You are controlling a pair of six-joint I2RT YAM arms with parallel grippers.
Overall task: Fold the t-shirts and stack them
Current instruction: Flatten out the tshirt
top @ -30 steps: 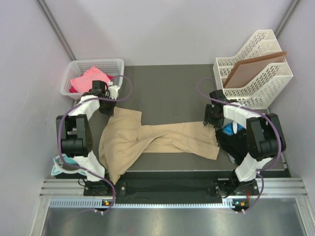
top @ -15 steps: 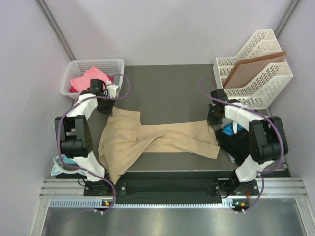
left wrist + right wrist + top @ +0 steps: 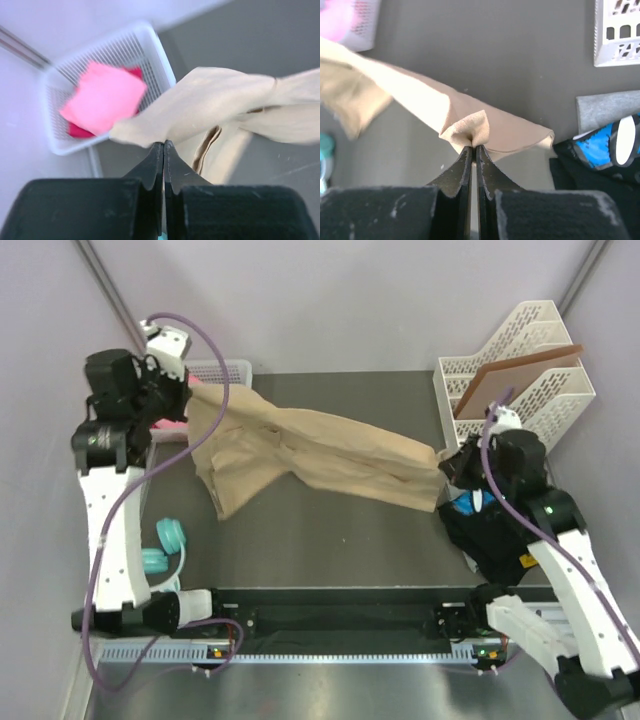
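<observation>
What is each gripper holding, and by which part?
Both hold the tan t-shirt: the left gripper pinches a fold at one end, the right gripper a bunched edge at the opposite end.

Left of the tan t-shirt (image 3: pixel 300 455), the white basket (image 3: pixel 232 368) was mostly hidden behind the left arm. The pink t-shirt (image 3: pixel 102 97) in it was smeared by blur. Right of the tan t-shirt, the black and blue t-shirts (image 3: pixel 597 145) ran off the right wrist picture's edge. The tan t-shirt's pinched corners were buried inside the left gripper (image 3: pixel 163 144) and the right gripper (image 3: pixel 471 146).
</observation>
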